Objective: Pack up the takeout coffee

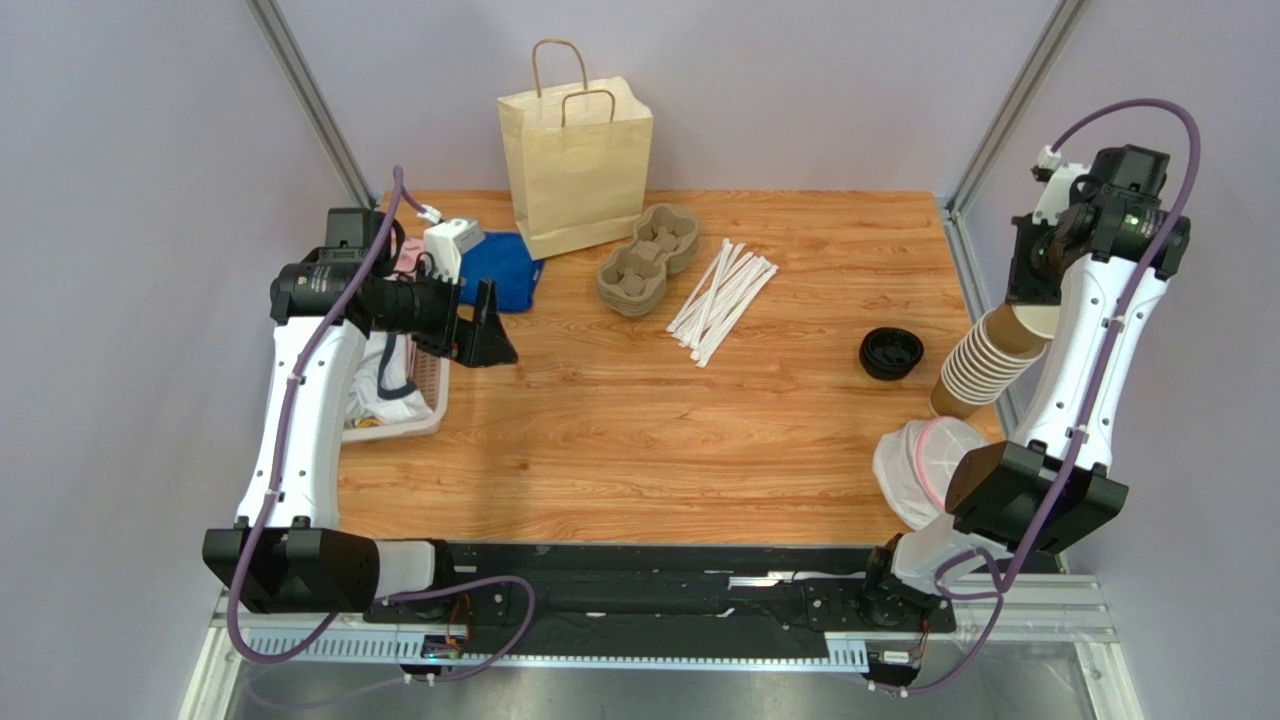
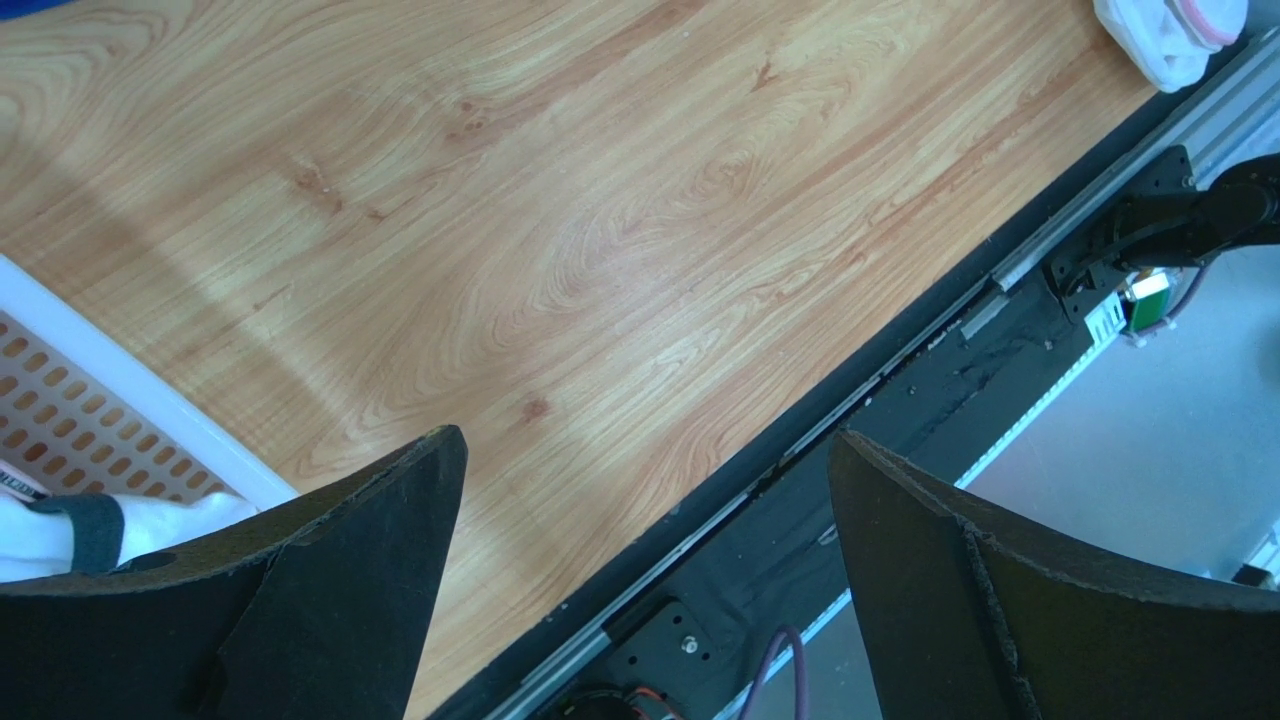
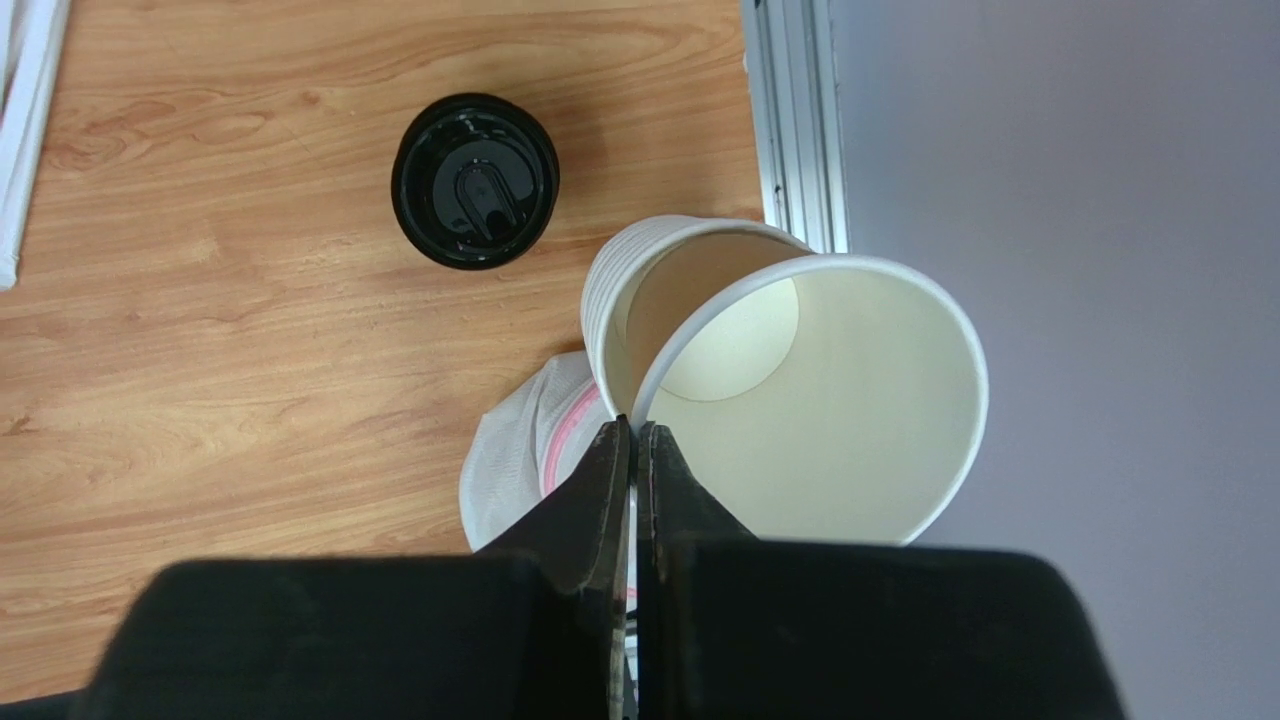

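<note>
No takeout coffee with its lid on shows in any view. A stack of lidless tan paper cups (image 1: 980,365) leans at the table's right edge. My right gripper (image 3: 633,432) is shut on the white rim of the top cup (image 3: 842,405), which sits askew on the stack (image 3: 649,285). In the top view that gripper (image 1: 1034,305) is at the stack's upper end. A loose black lid (image 1: 891,354) (image 3: 475,180) lies on the wood just left of the stack. My left gripper (image 1: 493,323) (image 2: 646,465) hangs open over the table's left side, with nothing between its fingers.
A tan paper bag (image 1: 576,158) stands at the back centre. In front of it lie a pulp cup carrier (image 1: 649,260) and white stirrers (image 1: 723,297). A white basket (image 1: 403,402) and a blue cloth (image 1: 502,272) are at left. A white-and-pink pouch (image 1: 920,465) lies near right.
</note>
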Tool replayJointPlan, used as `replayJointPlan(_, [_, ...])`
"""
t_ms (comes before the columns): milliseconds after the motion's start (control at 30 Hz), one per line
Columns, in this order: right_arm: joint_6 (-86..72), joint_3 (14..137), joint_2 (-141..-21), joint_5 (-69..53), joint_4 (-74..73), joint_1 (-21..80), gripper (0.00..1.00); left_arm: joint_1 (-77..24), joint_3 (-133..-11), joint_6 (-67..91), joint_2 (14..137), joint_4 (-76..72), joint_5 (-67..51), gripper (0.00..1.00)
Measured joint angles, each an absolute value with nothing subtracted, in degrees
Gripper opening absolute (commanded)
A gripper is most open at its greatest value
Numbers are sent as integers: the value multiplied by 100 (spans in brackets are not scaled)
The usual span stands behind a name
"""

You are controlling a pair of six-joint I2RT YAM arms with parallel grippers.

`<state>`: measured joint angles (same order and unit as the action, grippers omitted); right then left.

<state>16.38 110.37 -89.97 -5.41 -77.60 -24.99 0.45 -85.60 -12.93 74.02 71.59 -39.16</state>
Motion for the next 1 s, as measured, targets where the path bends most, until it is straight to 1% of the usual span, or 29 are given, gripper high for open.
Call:
replayJointPlan(267, [1715,12112,-8925,-607,-7789,-2294,0,45,-8556,-1278,7402,7098,-3820,99])
replayJointPlan(400, [1839,12527,-8772,-921,-7778,-2110,0,45,-8556,-1267,7402,7078,-3699,99])
replayJointPlan(467, [1903,12591,-8604,-1138,-7771,-1848,0,45,-8556,-1232,7402,7041,-3640,99])
replayJointPlan(567, [2014,12414,-8265,-1579,-7697,-1059,0,45,-8556,-1131,7400,6954,-3520,99])
replayJointPlan(633, [2051,11821,-7894,-1911,-7564,-386,0,45,-8556,-1011,7384,6836,-3415,99])
replayJointPlan(733, [2043,10829,-7491,-2060,-7502,1002,0,45,-8501,-790,7258,6584,-3247,99])
replayJointPlan(800, [2045,10390,-7529,-1970,-7349,1918,0,45,-8403,-672,7074,6445,-3186,99])
replayJointPlan(867, [2049,10090,-7773,-1782,-7124,2606,0,45,-8311,-572,6877,6368,-3111,99])
replayJointPlan(1000, [2049,9673,-8449,-1431,-6615,3529,0,298,-8110,-395,6632,6276,-3124,99])
